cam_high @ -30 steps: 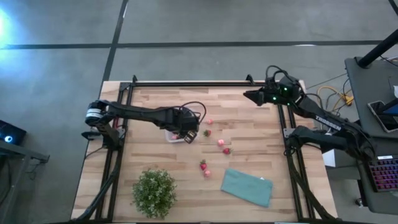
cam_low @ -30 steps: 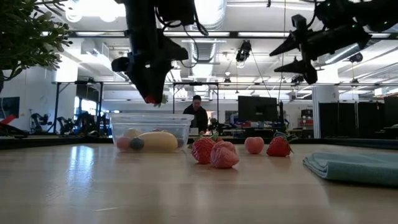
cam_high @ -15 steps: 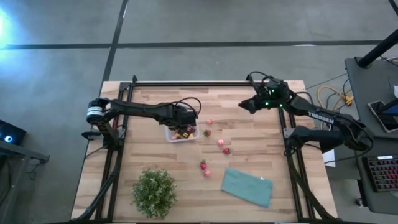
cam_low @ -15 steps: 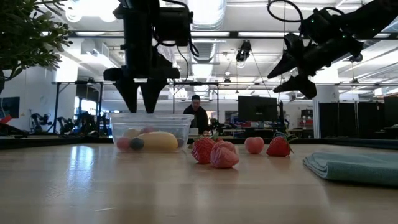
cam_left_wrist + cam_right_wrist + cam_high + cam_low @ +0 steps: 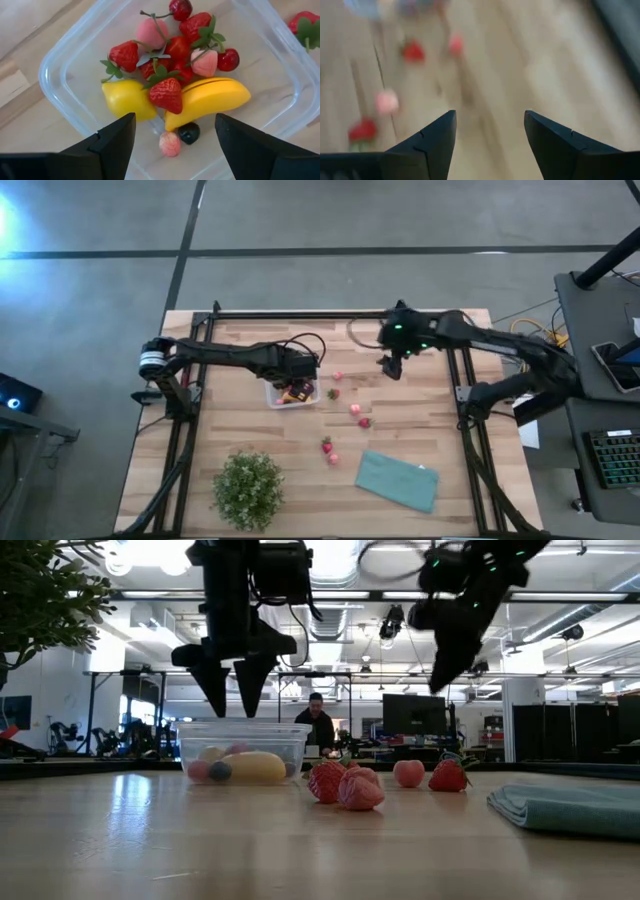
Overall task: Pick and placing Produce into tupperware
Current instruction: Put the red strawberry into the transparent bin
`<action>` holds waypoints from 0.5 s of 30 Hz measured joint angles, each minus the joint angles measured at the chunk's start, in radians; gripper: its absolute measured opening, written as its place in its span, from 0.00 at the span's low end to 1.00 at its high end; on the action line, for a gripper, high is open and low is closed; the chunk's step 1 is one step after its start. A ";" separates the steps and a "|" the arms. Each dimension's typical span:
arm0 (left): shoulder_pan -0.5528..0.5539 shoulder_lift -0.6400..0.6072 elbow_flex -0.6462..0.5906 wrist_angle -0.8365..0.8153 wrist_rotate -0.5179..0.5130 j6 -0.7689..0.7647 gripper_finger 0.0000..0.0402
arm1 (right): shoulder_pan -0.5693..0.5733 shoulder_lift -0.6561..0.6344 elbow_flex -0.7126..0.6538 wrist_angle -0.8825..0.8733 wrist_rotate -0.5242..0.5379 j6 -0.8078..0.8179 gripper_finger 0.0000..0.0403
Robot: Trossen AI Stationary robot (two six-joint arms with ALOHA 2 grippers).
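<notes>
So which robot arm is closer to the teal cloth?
The right. The right gripper hangs above the table's far side, straight beyond the teal cloth; the left gripper is over the clear container, farther off sideways.

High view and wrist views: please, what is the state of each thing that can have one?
Clear square plastic container: lidless, holding fruit.
Yellow banana: lying inside the container.
Loose red and pink strawberries: on the wooden table, outside the container.
Teal folded cloth: folded, flat on the table.
Left tool: open, empty, above the container.
Right tool: open, empty, above the table.
</notes>
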 joint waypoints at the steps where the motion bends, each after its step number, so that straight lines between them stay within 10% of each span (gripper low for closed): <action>1: 0.001 -0.002 -0.002 -0.002 0.002 0.000 0.64 | 0.007 0.047 0.032 -0.064 -0.001 -0.006 0.56; 6: 0.006 -0.041 -0.005 0.001 0.004 0.008 0.64 | 0.070 0.149 0.090 -0.220 -0.141 -0.073 0.56; 15: -0.016 -0.228 -0.041 0.105 -0.145 0.052 0.64 | 0.223 -0.130 -0.109 -0.137 -0.077 -0.140 0.56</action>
